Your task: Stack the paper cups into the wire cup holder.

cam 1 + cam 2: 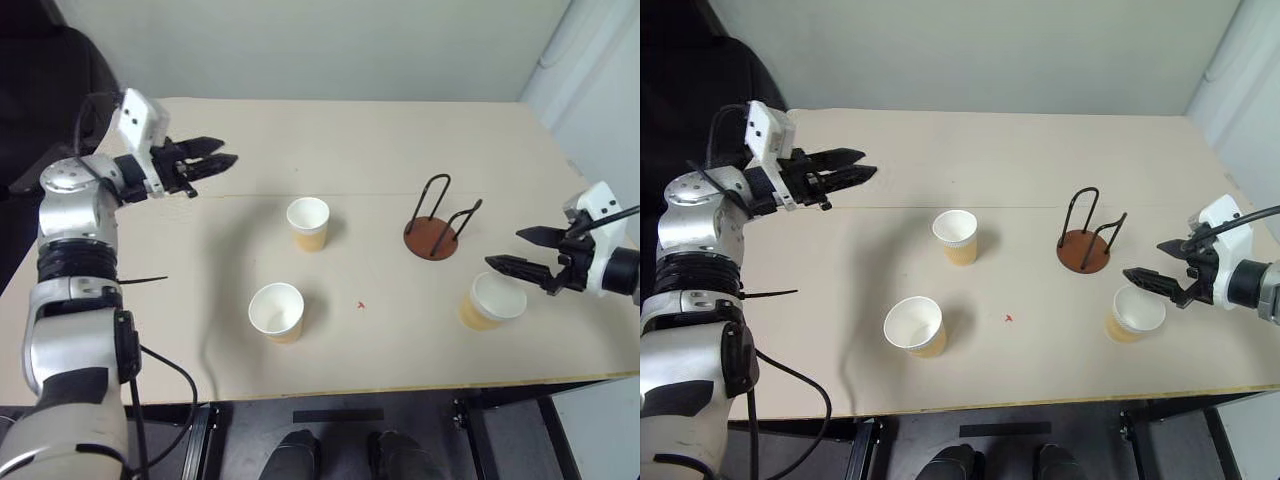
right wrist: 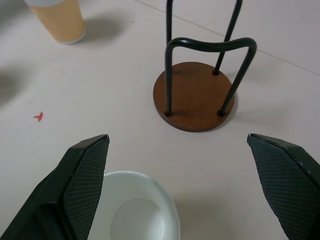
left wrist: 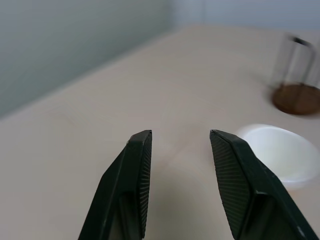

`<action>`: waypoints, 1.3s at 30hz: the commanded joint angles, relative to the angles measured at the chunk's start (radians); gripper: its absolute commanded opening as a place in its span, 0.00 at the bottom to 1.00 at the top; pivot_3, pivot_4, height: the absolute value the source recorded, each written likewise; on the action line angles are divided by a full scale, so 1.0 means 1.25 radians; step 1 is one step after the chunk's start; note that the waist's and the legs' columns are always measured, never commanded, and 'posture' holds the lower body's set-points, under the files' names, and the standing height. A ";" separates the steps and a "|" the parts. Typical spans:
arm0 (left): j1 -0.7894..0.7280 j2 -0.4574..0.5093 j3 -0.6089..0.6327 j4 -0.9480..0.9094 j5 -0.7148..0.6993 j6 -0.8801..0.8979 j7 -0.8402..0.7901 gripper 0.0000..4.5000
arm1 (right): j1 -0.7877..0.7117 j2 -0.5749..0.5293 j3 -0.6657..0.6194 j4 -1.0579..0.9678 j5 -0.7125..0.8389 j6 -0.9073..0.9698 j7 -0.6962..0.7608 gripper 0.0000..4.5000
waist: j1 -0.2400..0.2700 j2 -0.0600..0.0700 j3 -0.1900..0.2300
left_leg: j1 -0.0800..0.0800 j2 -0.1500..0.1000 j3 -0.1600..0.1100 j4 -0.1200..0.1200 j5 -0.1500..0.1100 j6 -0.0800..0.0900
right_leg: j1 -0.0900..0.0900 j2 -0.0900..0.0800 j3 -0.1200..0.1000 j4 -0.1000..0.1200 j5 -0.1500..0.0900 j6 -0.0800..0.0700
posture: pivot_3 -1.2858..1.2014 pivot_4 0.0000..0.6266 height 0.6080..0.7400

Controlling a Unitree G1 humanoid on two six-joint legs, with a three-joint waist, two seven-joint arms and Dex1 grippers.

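Cups (image 1: 308, 223): 3 on table, 1 holder (image 1: 432, 238).

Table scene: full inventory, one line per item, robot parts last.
paper cups: 3, tan-orange walls, white inside, all upright on the table; one mid-table, one nearer the front edge, one at the right under the right claw.
wire cup holder: 1, reddish-brown disc base with two black wire loops, empty, right of centre.
red mark: 1, small, on the tabletop between the front cup and the right cup.
table: 1, beige.
left claw: black, partly open, empty, raised over the table's left side.
right claw: black, wide open, above the right cup, not gripping it.
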 commanded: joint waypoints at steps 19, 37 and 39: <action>-0.053 0.038 -0.037 -0.225 -0.091 0.239 -0.174 0.44 | -0.092 0.027 0.048 -0.018 0.034 0.076 -0.041 1.00 | -0.005 0.000 0.000 | 0.000 0.000 0.000 0.003 0.000 0.000 | 0.000 0.000 0.000 0.002 0.000 0.001 | 0.52 0.24 1.00; -0.015 0.016 -0.044 -0.348 -0.140 0.263 -0.152 0.44 | -0.292 0.072 0.225 0.136 -0.052 0.087 -0.040 1.00 | -0.012 0.000 0.000 | 0.000 0.000 0.000 0.012 0.000 0.001 | 0.000 -0.001 0.000 0.012 -0.001 0.002 | 0.52 0.24 1.00; 0.002 0.022 -0.038 -0.374 -0.150 0.275 -0.142 0.44 | -0.313 0.092 0.240 0.153 -0.062 0.084 -0.042 1.00 | -0.013 0.000 0.000 | 0.000 0.000 0.001 0.012 0.000 0.001 | -0.001 -0.001 0.000 0.012 -0.001 0.002 | 0.52 0.24 1.00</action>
